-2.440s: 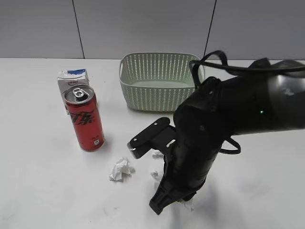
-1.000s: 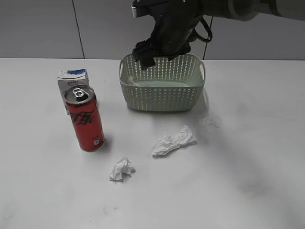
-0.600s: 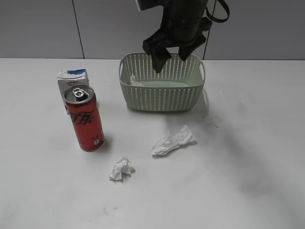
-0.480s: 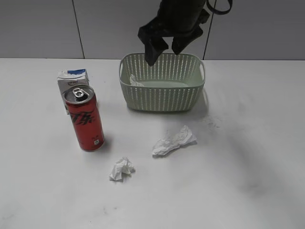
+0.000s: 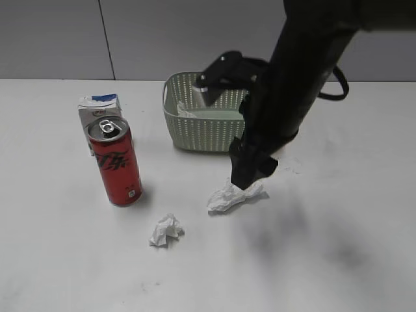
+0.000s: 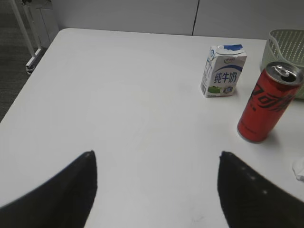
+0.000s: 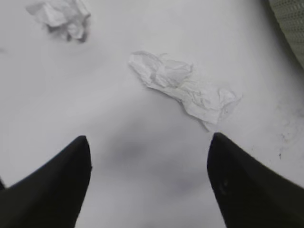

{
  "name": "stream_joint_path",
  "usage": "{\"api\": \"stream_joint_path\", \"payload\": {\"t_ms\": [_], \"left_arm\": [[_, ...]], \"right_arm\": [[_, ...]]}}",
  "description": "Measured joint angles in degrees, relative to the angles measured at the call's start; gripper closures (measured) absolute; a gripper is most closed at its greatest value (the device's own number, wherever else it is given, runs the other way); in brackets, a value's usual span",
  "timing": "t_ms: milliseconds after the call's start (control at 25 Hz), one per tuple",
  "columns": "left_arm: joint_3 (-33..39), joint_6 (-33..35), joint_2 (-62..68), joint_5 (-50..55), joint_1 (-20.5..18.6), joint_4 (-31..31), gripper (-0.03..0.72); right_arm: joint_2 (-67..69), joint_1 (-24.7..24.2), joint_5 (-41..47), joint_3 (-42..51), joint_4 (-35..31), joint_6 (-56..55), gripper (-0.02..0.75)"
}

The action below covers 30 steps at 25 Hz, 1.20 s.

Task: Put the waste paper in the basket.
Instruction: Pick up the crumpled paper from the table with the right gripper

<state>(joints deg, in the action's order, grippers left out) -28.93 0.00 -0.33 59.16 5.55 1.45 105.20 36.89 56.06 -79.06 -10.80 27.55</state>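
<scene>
The pale green basket (image 5: 170,112) stands at the back of the table; a scrap of white paper (image 5: 184,112) lies inside at its left end. A long crumpled paper (image 5: 224,198) lies in front of the basket. A small paper ball (image 5: 166,230) lies further forward left. My right gripper (image 5: 249,174) hangs some way above the long paper's right end. In the right wrist view it (image 7: 149,147) is open and empty, with the long paper (image 7: 183,88) ahead of the jaws and the ball (image 7: 61,16) beyond. My left gripper (image 6: 156,153) is open and empty over bare table.
A red can (image 5: 116,161) and a milk carton (image 5: 97,109) stand left of the basket. Both show in the left wrist view, the can (image 6: 266,102) and the carton (image 6: 223,70), with the basket's edge (image 6: 287,40) at the right. The basket's corner (image 7: 289,19) is top right.
My right arm has come down from above the basket towards the long paper. A scrap of paper has lain in the basket since before that.
</scene>
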Motion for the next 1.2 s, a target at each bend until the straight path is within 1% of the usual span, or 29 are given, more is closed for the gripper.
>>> {"api": "stream_joint_path", "payload": {"t_ms": [120,200,280,400,600,720,800,880,960,1000,1120,1160,1200], "left_arm": [[0.0,0.0,0.0,0.0,0.0,0.0,0.101],[0.0,0.0,0.0,0.0,0.0,0.0,0.101],[0.0,0.0,0.0,0.0,0.0,0.0,0.101],[0.0,0.0,0.0,0.0,0.0,0.0,0.101],[0.0,0.0,0.0,0.0,0.0,0.0,0.101],[0.0,0.0,0.0,0.0,0.0,0.0,0.101],[0.0,0.0,0.0,0.0,0.0,0.0,0.101],[0.0,0.0,0.0,0.0,0.0,0.0,0.101],[0.0,0.0,0.0,0.0,0.0,0.0,0.101],[0.0,0.0,0.0,0.0,0.0,0.0,0.101],[0.0,0.0,0.0,0.0,0.0,0.0,0.101],[0.0,0.0,0.0,0.0,0.0,0.0,0.101],[0.0,0.0,0.0,0.0,0.0,0.0,0.101]], "right_arm": [[0.2,0.1,-10.9,7.4,1.2,6.3,0.164],[0.9,0.3,-16.8,9.1,1.5,9.7,0.164],[2.3,0.4,-19.9,9.0,1.6,10.8,0.164],[6.2,0.3,-19.5,6.7,1.7,11.4,0.164],[12.8,0.4,-14.3,1.5,2.2,11.5,0.164],[15.3,1.3,-13.5,1.1,4.9,11.5,0.169],[16.6,2.3,-13.2,1.0,6.8,11.6,0.199],[17.5,3.6,-13.2,1.0,9.1,11.6,0.241],[17.6,4.9,-13.5,0.8,10.8,11.6,0.304],[17.6,5.3,-13.8,0.8,11.6,11.5,0.35],[17.8,5.8,-14.1,0.0,12.0,10.2,0.541],[17.8,5.8,-13.8,-0.5,12.1,9.5,0.622],[17.8,5.8,-13.0,-1.1,12.1,9.0,0.679]]}}
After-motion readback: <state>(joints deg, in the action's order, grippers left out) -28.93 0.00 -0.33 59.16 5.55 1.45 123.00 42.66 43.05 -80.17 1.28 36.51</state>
